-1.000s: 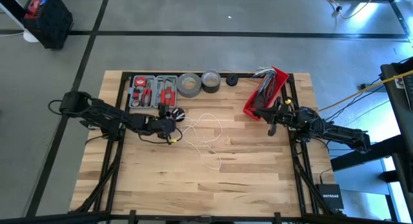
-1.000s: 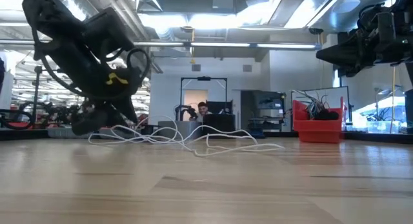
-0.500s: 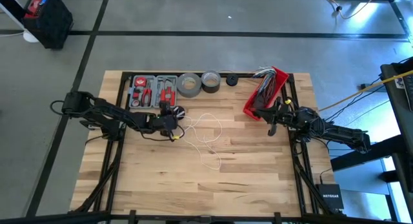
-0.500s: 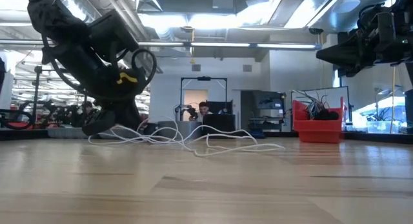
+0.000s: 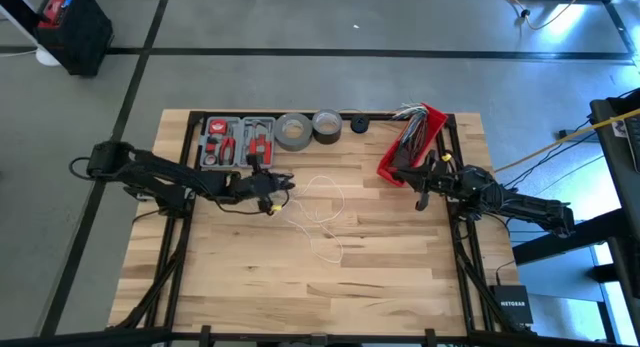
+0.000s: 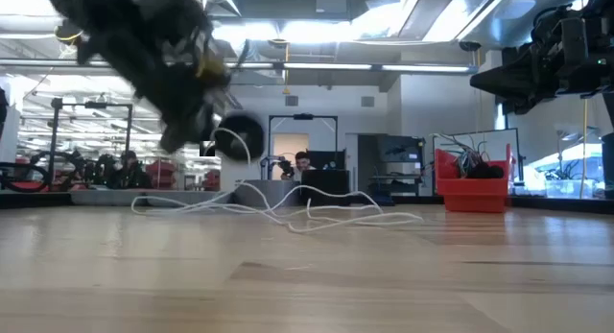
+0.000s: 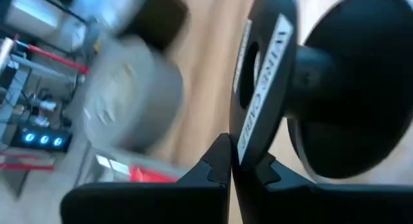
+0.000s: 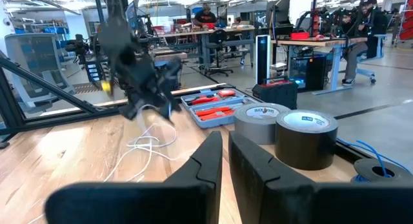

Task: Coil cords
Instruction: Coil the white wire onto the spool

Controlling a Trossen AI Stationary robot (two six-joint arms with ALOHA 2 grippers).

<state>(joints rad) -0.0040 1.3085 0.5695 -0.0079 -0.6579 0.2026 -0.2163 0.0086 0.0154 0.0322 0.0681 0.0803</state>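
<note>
The thin white cord (image 5: 325,205) lies in loose loops on the wooden table, near its middle. Its black disc-shaped piece (image 6: 240,136) hangs above the table at the cord's left end, with my left gripper (image 5: 280,183) shut on it. In the left wrist view the disc (image 7: 264,88) has a white label and a round hub behind it. A stretch of cord (image 6: 228,153) curves down from the disc to the loops (image 6: 288,213) on the wood. My right gripper (image 5: 420,197) waits shut near the table's right edge, beside the red bin, holding nothing. My left gripper pinches the labelled disc by its edge (image 7: 248,146) between its two fingers (image 7: 216,169). The fingers slant down from the table's left side. The disc is lifted clear of the table and tilted, and the cord trails slack from it down to the wood.
Along the far edge stand a grey tray of red tools (image 5: 235,142), two tape rolls (image 5: 293,132) (image 5: 326,125) and a small black ring (image 5: 359,125). A red bin (image 5: 410,145) with wires sits at the far right. The near half of the table is bare wood.
My left gripper has shut on the black disc, then risen and rolled a little. The disc has come up off the table. The cord's left end has been lifted with it, while the loops in the middle stay where they lay.
</note>
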